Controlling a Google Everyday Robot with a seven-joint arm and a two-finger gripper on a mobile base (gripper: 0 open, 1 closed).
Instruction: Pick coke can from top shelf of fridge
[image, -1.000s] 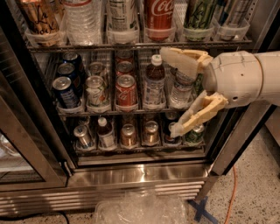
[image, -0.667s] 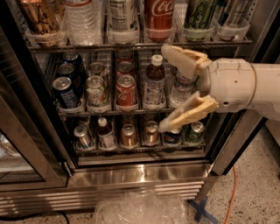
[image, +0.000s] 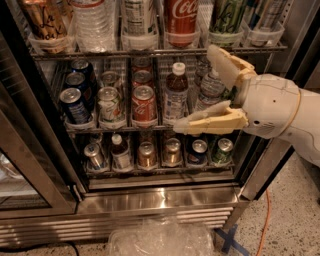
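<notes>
Fridge (image: 160, 199): the claw (image: 195, 90), fingers spread wide and empty, hangs right of the coke can (image: 144, 104), foremost in its clear tray; three dark blue cans (image: 75, 106) fill a tray left of that can.

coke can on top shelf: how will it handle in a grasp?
Coke can looks smooth and glossy, so probably slippery; thin metal may dent. It stands upright in a clear tray, so it likely needs lifting out, not dragging. Gripper is below and right, jaws open.

Gripper (image: 193, 90) below top shelf (image: 100, 53) w/ coke can (image: 181, 20), before bottles (image: 176, 95).
</notes>
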